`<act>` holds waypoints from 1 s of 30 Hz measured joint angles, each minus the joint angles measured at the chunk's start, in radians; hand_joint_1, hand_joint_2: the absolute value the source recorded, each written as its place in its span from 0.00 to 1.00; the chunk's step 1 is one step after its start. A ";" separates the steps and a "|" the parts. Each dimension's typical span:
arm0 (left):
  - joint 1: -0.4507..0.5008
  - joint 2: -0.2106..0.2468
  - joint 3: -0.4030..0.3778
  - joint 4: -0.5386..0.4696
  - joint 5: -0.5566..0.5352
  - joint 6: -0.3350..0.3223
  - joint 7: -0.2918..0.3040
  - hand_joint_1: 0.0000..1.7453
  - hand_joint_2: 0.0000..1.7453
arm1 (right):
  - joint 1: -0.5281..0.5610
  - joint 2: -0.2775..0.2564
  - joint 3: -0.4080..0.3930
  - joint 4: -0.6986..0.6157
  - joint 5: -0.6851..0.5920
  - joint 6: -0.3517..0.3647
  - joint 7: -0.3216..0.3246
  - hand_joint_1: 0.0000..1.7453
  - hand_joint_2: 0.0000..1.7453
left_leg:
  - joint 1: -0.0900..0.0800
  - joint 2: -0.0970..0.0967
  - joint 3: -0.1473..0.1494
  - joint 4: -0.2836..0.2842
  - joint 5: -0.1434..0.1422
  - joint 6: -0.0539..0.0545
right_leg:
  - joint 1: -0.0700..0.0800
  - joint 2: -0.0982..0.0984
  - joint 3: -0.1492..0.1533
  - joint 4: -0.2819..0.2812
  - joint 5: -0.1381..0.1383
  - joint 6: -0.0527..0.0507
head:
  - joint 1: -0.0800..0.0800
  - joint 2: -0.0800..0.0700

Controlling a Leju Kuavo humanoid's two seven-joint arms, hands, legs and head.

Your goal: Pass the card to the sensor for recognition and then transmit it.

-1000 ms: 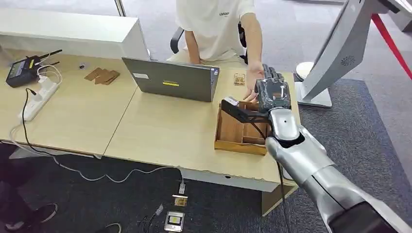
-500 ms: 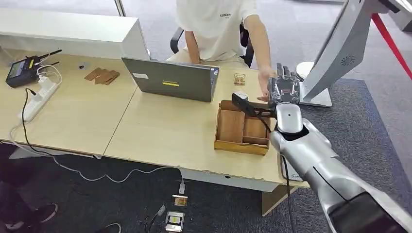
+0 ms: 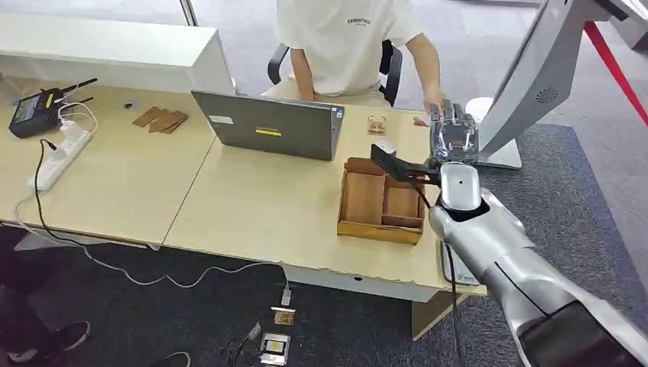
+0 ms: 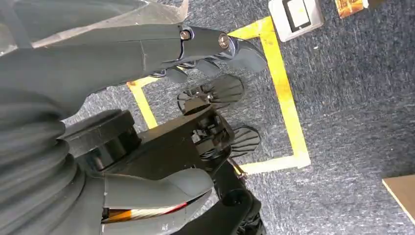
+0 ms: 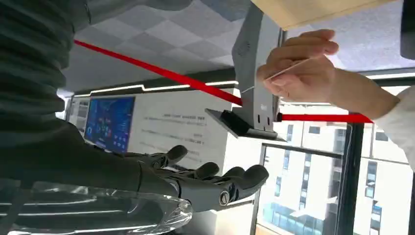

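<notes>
Right hand (image 3: pixel 454 136) has just released card to person's hand (image 5: pixel 298 66); fingers spread, empty. Risk: premature closure misses thin card edge, card drops.

In the head view the right hand (image 3: pixel 454 136) hides the person's hand (image 3: pixel 428 116) just beyond its fingertips, so the card cannot be made out there. In the right wrist view the card (image 5: pixel 288 68) shows edge-on as a thin pale line between the person's fingers, its face unreadable. The sensor stand (image 3: pixel 527 76) beside the right hand is cut off by the picture's top edge. The small items (image 3: pixel 377 125) on the surface beyond the hand are too small to identify.
</notes>
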 joint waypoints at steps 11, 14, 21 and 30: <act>0.033 0.000 0.010 0.000 0.045 0.057 -0.040 0.00 1.00 | 0.084 -0.031 -0.045 -0.215 -0.178 -0.219 -0.114 0.00 1.00 | 0.000 0.000 0.000 0.000 0.000 0.000 | 0.001 0.000 0.000 0.000 0.000 0.000 | 0.000 0.000; 0.048 0.000 0.017 0.001 0.057 0.067 -0.055 0.00 1.00 | 0.151 -0.060 -0.061 -0.316 -0.224 -0.230 -0.115 0.00 1.00 | 0.000 0.000 0.000 0.000 0.000 0.000 | 0.001 0.000 0.000 -0.001 0.000 0.000 | 0.000 0.000; 0.071 0.001 0.040 0.005 0.074 0.071 -0.078 0.00 1.00 | 0.361 -0.153 -0.101 -0.558 -0.267 -0.247 -0.114 0.00 1.00 | 0.000 0.000 0.000 0.000 0.000 0.000 | 0.000 0.000 0.000 -0.002 0.000 0.000 | 0.000 0.000; 0.077 0.003 0.059 0.007 0.076 0.071 -0.069 0.00 1.00 | 0.515 -0.223 -0.124 -0.690 -0.145 -0.214 -0.072 0.00 1.00 | 0.000 0.000 0.000 0.000 0.000 0.000 | 0.000 0.000 0.000 -0.002 0.000 0.000 | 0.000 0.000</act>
